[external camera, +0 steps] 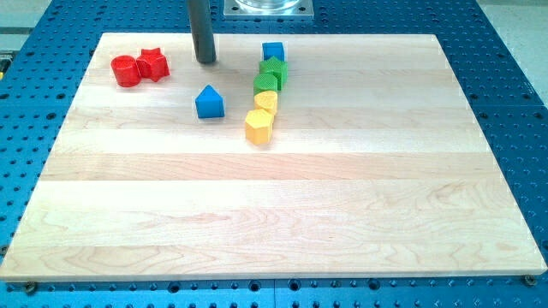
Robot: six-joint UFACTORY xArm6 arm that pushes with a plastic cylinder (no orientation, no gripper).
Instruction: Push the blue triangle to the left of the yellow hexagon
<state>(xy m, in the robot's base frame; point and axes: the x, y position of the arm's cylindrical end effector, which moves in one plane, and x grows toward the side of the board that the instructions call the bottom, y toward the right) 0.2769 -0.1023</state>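
Observation:
The blue triangle [209,102] lies on the wooden board [274,214], up and to the left of the yellow hexagon [259,127]. A gap of bare wood separates them. My tip [205,61] rests on the board near the view's top, straight above the blue triangle and apart from it. A second yellow block [266,101] touches the hexagon's upper right side.
Two green blocks [271,75] and a blue cube [273,52] continue the line up from the yellow blocks. A red cylinder [126,70] and a red star [152,64] sit at the view's upper left, left of my tip.

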